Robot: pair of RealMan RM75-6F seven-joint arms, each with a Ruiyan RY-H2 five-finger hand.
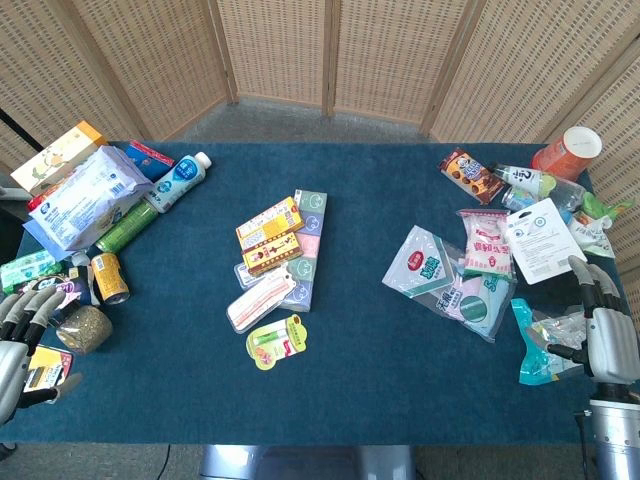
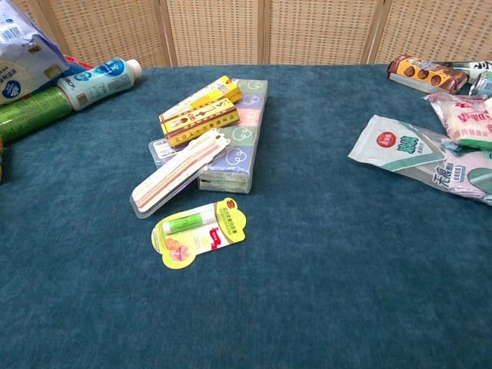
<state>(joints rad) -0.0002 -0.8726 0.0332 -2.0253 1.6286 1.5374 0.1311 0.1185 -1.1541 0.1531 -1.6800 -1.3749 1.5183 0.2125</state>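
— Where are your hands?
— Your left hand (image 1: 18, 345) rests open, fingers spread, holding nothing, just beside the brown pouch (image 1: 84, 328) and the can (image 1: 108, 277). Your right hand (image 1: 608, 335) is open too, touching the teal packet (image 1: 540, 350).
— And further out?
— The lip balm card (image 1: 275, 341) lies mid-table, the yellow boxes (image 1: 268, 235) beyond it.

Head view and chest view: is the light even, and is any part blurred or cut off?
Head view: light soft and even, shadows faint, picture sharp; left hand and right hand sit at the edges. Chest view: also sharp, lip balm card clear, slight glare on the white pouch; side piles cropped, no hands shown.
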